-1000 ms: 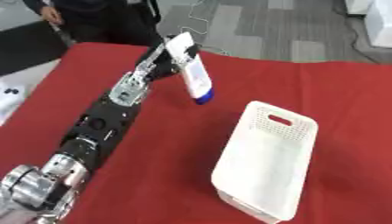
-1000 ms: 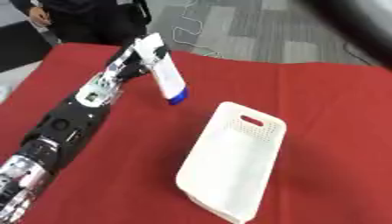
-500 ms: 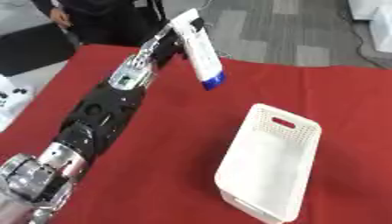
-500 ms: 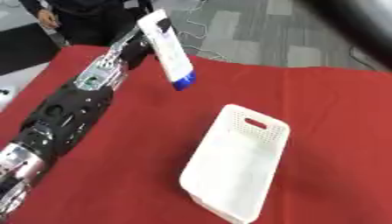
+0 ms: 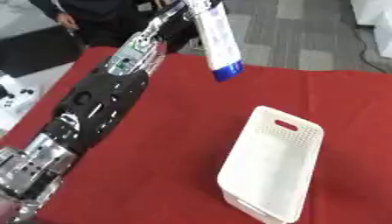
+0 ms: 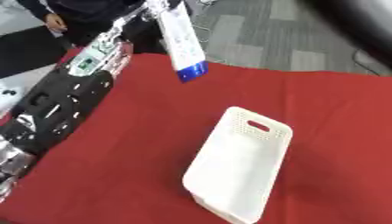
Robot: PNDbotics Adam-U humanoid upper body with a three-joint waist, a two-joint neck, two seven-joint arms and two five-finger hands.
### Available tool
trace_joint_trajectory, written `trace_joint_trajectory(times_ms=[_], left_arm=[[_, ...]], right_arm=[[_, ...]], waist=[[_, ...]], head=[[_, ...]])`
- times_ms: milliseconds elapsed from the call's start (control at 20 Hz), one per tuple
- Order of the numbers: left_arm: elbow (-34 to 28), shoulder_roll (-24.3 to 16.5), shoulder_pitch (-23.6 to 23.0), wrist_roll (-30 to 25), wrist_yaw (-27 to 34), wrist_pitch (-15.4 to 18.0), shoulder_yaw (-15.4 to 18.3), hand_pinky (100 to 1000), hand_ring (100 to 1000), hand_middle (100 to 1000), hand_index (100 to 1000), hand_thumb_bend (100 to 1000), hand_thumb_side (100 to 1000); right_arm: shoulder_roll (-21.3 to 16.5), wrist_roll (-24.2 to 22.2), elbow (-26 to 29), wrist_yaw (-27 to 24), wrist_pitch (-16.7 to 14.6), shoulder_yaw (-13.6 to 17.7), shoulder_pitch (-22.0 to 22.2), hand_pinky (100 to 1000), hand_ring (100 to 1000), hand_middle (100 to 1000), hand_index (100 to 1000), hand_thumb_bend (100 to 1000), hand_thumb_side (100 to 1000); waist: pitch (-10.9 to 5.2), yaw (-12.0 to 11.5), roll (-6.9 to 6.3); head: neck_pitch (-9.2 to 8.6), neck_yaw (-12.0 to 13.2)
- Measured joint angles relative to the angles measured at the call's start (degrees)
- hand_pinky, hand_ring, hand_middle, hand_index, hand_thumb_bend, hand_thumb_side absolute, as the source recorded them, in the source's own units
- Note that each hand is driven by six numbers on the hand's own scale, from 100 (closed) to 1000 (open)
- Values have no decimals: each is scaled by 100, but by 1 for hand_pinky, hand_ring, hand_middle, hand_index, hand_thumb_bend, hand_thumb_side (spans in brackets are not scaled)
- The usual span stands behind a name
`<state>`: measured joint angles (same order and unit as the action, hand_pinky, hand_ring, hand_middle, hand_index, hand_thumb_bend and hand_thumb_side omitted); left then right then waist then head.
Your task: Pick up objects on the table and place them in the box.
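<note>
We see our left hand (image 5: 183, 9) at the top edge, fingers closed on a white tube with a blue cap (image 5: 219, 43), cap end down, held above the desk's (image 5: 168, 144) far edge. White perforated box (image 5: 272, 168) sits toward the near right corner.

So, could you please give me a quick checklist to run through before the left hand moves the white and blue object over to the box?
1. Object held: ok. The left hand grips the top of the white and blue object, at the upper edge of the left eye view.
2. Object clear of the table: ok. It hangs well above the red table, blue end down.
3. Box open and free: ok. The white box shows nothing inside.
4. Object above the box: not ok. It hangs farther back and to the left.
5. Finger hold: cannot tell. The picture edge cuts off the fingers.
6. Right hand out of the way: cannot tell; it is not seen.
</note>
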<state>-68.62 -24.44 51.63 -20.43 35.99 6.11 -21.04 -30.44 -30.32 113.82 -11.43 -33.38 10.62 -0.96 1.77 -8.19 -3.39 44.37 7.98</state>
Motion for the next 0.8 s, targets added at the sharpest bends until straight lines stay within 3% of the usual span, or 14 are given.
trace_joint_trajectory(times_ms=[400, 800], left_arm=[[-1296, -252, -1, -147, 615, -439, -444, 100, 100, 100, 274, 100, 604], [-1827, -326, -60, -223, 804, -758, -705, 100, 100, 100, 281, 100, 606]], right_arm=[[-53, -4, 0, -79, 4, 3, -1, 165, 335, 396, 406, 100, 1000], [-100, -4, 0, -168, 4, 8, -12, 165, 336, 396, 404, 100, 1000]], waist=[[-29, 15, -36], [-30, 66, -51]], head=[[0, -90], [0, -94]])
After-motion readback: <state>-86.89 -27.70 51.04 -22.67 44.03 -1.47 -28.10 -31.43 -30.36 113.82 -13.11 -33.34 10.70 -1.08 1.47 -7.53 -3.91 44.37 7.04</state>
